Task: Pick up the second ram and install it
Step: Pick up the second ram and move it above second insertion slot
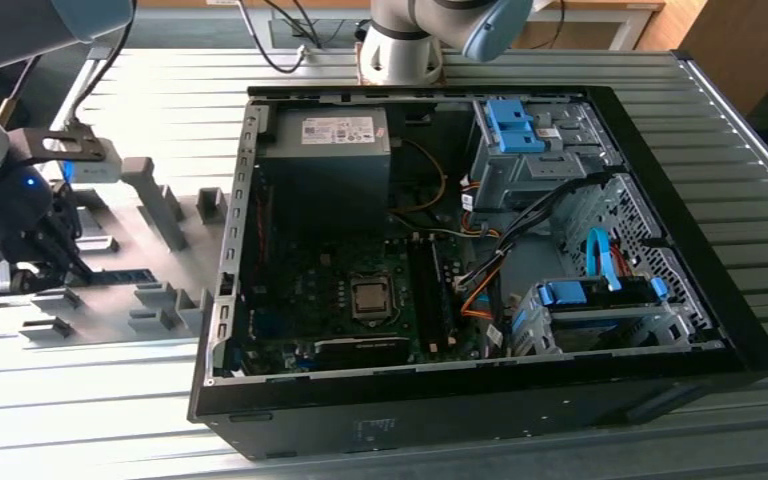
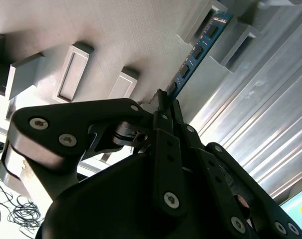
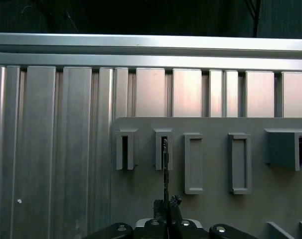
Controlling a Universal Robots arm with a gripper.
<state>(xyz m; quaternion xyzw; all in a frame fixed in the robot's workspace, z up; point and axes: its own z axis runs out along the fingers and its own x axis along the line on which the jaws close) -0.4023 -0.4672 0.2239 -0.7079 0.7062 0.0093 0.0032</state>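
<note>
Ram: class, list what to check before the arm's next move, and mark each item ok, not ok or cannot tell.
1. Pincer shut on ram: ok, it closes on the near end.
2. Ram on edge, in line with pincer: ok in the first wrist view.
3. Ram clear of fixture: ok, its far end is free above the blocks.
4. Case open, board exposed: ok.
5. Free slot on board for ram: cannot tell.

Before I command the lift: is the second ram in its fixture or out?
Out. The second ram stands on edge, far end free above the grey fixture blocks, with the gripper shut on its near end.
</note>
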